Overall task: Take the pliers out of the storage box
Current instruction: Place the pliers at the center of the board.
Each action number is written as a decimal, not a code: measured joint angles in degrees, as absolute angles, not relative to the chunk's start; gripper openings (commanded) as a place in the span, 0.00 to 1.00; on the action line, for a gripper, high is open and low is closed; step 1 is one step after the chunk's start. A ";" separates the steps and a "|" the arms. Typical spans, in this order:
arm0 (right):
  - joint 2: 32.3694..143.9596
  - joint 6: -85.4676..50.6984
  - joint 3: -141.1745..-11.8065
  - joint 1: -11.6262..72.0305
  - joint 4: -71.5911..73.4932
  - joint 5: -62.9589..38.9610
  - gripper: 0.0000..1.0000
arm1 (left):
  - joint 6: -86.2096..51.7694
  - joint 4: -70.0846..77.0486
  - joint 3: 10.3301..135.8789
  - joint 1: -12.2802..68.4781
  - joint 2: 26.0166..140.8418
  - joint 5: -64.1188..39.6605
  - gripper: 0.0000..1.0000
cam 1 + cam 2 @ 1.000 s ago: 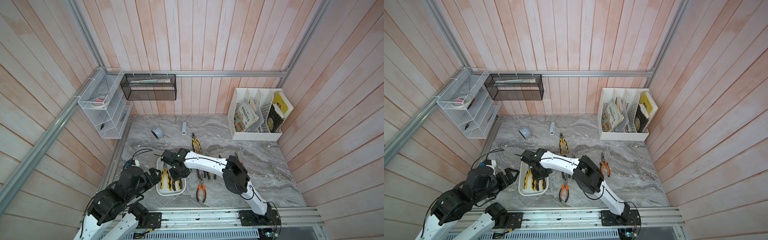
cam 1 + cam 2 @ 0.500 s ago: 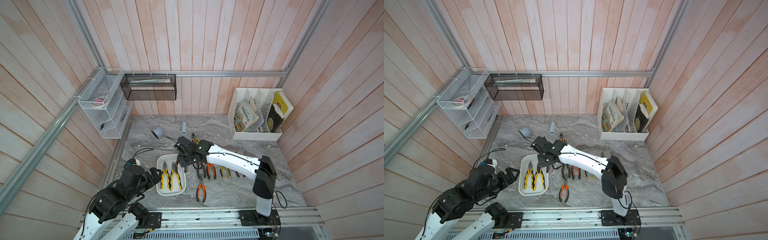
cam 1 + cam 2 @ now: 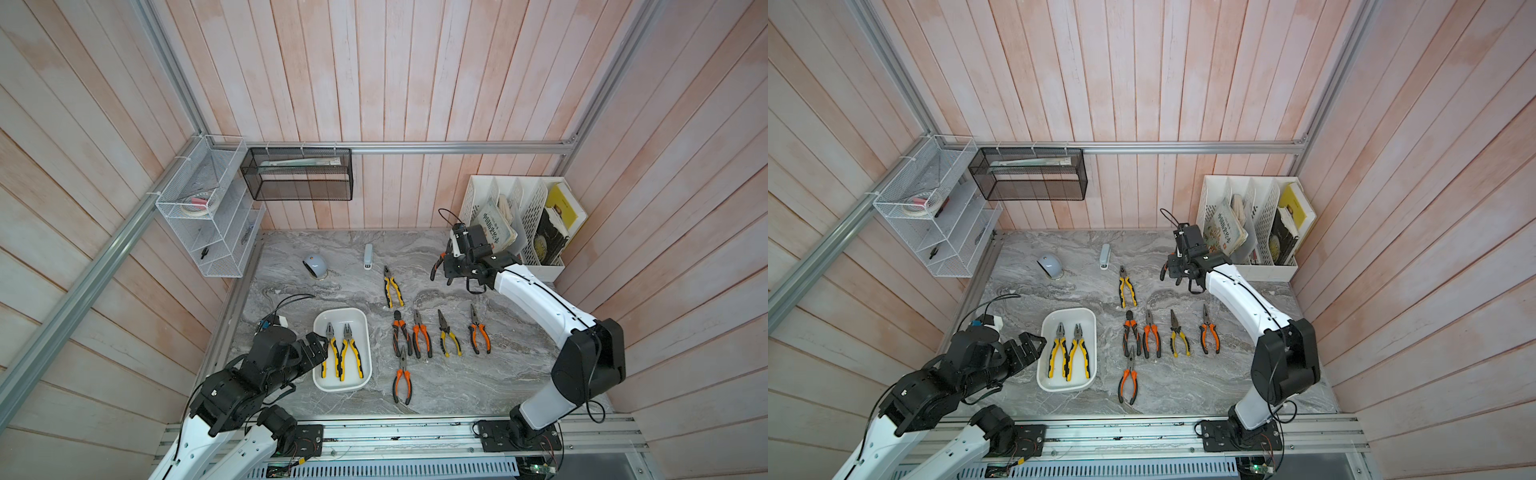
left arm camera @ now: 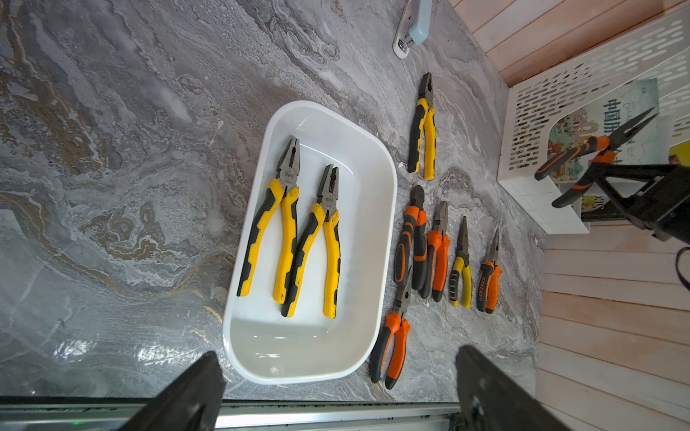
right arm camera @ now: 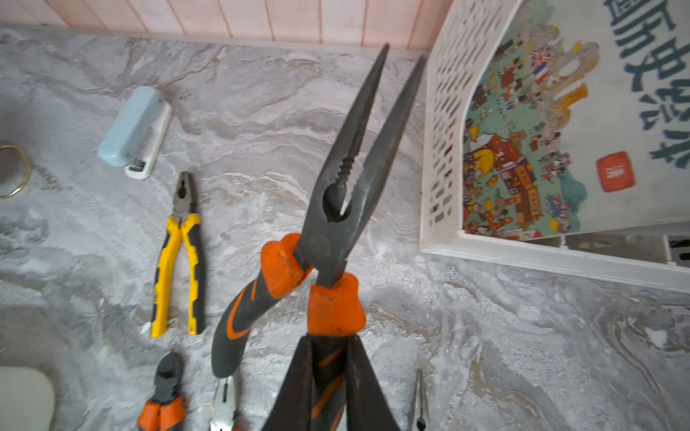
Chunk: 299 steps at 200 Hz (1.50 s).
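Right gripper (image 5: 328,358) clamped on orange pliers (image 5: 328,239) by handle, nose ahead, desk (image 5: 485,336) below; my left gripper (image 4: 339,369) spread, box (image 4: 362,231) just ahead.

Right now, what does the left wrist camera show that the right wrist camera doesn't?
Only the left wrist: two yellow-handled pliers lying in the storage box, plus the open left gripper. Only the right wrist: the teeth inside the nose of the long-nosed pliers. Both: those pliers held in the right gripper, the stapler, the lone yellow pliers on the table, the file rack.
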State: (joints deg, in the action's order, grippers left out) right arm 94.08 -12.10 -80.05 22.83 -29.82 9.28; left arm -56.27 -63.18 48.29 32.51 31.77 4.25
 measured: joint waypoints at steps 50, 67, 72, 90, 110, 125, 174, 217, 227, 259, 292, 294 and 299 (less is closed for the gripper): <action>106.78 -8.84 -82.56 20.95 -27.99 10.13 0.00 | -55.05 -62.98 47.62 32.51 32.69 4.73 1.00; 110.69 -7.33 -83.44 20.97 -27.88 9.96 0.00 | -54.85 -62.98 47.44 32.49 32.69 4.89 1.00; 111.57 -6.96 -83.66 20.97 -27.86 9.87 0.00 | -54.78 -62.96 47.35 32.40 32.69 4.89 1.00; 113.80 -5.63 -84.68 20.95 -27.73 9.08 0.00 | -54.61 -62.96 46.98 32.27 32.84 4.89 1.00; 114.89 -4.29 -86.17 20.97 -27.16 7.62 0.00 | -54.63 -62.89 46.63 32.25 33.45 4.86 1.00; 115.68 -3.51 -88.23 20.97 -26.98 6.00 0.00 | -54.63 -62.39 46.28 32.23 34.02 4.78 1.00; 121.16 -1.19 -96.33 23.11 -26.98 3.11 0.00 | -54.65 -60.73 45.25 31.59 35.48 4.36 1.00; 125.91 0.27 -98.04 26.92 -27.00 2.87 0.00 | -54.63 -60.25 45.25 30.52 35.57 3.68 1.00; 126.56 0.36 -98.04 27.44 -27.03 2.81 0.00 | -54.59 -60.20 45.25 30.28 35.57 3.46 1.00; 126.76 0.67 -98.65 27.88 -27.42 2.72 0.01 | -54.19 -60.14 45.25 29.61 35.79 3.20 1.00; 126.78 -0.30 -100.84 27.86 -29.34 3.44 0.23 | -53.98 -59.61 45.17 29.21 36.40 2.94 1.00; 126.78 -0.10 -101.01 27.86 -29.56 3.51 0.25 | -53.98 -59.53 45.15 29.19 36.45 2.94 1.00; 126.78 -0.62 -101.45 27.86 -30.06 3.60 0.30 | -53.95 -59.35 45.12 29.12 36.56 2.92 1.00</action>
State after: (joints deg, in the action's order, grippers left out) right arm 126.78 -0.62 -101.45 27.86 -30.06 3.60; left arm -53.95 -59.35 45.12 29.12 36.56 2.92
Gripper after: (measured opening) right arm 0.211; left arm 0.998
